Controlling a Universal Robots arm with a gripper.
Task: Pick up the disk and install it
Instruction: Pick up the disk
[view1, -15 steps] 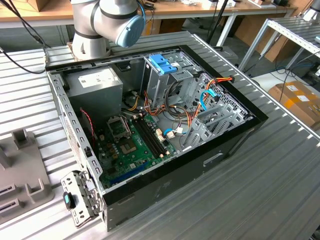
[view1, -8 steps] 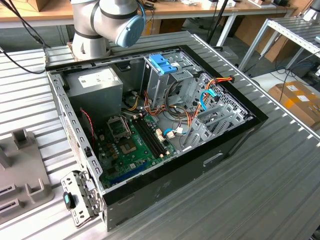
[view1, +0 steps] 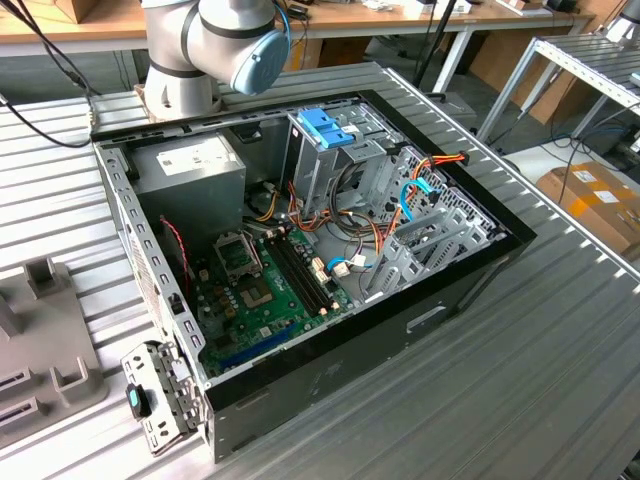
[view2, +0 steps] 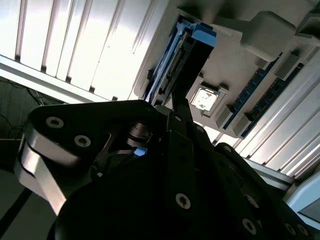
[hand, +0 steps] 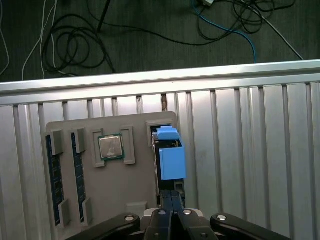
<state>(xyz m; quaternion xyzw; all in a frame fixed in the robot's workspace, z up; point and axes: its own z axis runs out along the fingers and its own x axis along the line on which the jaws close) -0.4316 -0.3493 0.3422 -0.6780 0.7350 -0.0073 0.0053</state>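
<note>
**One silver-metal disk in light-blue carrier rails, just ahead of the closed gripper**

Exterior view: a black open-sided computer case lies on the ribbed metal table.

First wrist view: the black fingers are pressed together. The disk stands on edge in a grey plastic holder tray, just beyond the fingertips.

Second wrist view: the disk's blue end lies past the fingers.
</note>
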